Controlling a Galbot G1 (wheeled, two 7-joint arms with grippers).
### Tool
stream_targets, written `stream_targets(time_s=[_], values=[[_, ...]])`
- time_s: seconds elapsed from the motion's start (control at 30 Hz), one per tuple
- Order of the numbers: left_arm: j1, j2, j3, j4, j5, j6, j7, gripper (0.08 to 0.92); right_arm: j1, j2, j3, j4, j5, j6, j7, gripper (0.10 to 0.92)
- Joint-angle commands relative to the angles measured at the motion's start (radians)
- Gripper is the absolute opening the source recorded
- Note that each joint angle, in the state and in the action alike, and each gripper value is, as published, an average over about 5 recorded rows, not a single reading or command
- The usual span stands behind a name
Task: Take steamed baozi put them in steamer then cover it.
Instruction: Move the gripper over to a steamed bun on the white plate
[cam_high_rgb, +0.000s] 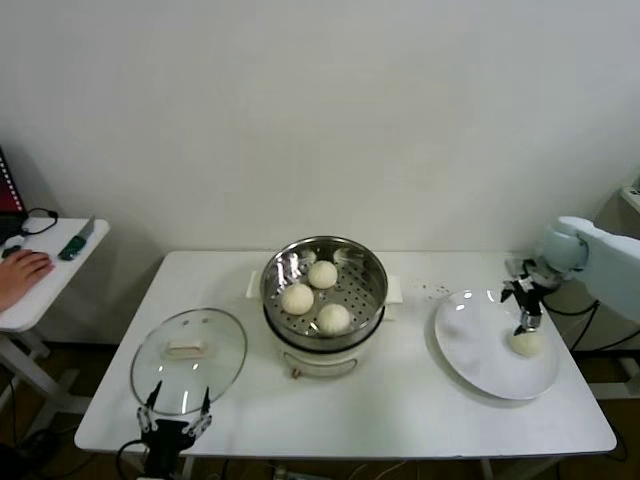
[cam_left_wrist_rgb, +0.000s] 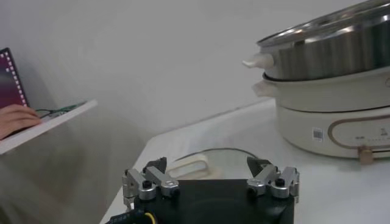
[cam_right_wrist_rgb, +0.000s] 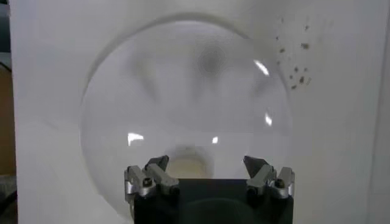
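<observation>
Plain pale wall backs a white table (cam_high_rgb: 400, 400) that fills the middle of the head view, with a smaller white side table (cam_high_rgb: 45, 285) to the left, where a person's hand (cam_high_rgb: 20, 272) rests beside a green-handled tool (cam_high_rgb: 75, 243). At the table's centre stands the steamer (cam_high_rgb: 323, 290), its shiny holed basket on a white pot base, holding three buns (cam_high_rgb: 297, 298) close together on its floor. The glass lid (cam_high_rgb: 189, 360) lies flat on the table to the steamer's left, its white handle up. The left gripper (cam_high_rgb: 173, 412) hovers at the table's near edge, just over the lid's rim, jaws spread wide and holding nothing. To the steamer's right sits a white plate (cam_high_rgb: 480, 370) carrying the fourth bun (cam_high_rgb: 526, 343) near its far right side. The right gripper (cam_high_rgb: 527, 310) hangs directly above that bun, jaws wide apart and not gripping it; in the right wrist view the bun (cam_right_wrist_rgb: 187, 167) lies between the fingers. Dark specks (cam_high_rgb: 435, 291) dot the tabletop between the steamer and the plate
</observation>
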Motion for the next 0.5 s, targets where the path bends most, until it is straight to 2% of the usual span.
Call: stream_targets(time_s=[0.03,0.17,0.5], values=[[0.004,-0.007,0.001,-0.001,0.009,0.002,-0.002,0.823,-0.214,0.014,0.217,-0.184,-0.142,0.047,-0.009,0.823],[0.004,-0.012,0.003,-0.014,0.000,0.013,-0.004,0.823,-0.224,0.049,0.240,-0.234,-0.198,0.070,-0.020,0.823],[-0.009,-0.014,0.006,-0.011,-0.001,0.023,-0.006,0.823,-0.237,0.090,0.251,-0.270,-0.208,0.069,-0.027,0.823]])
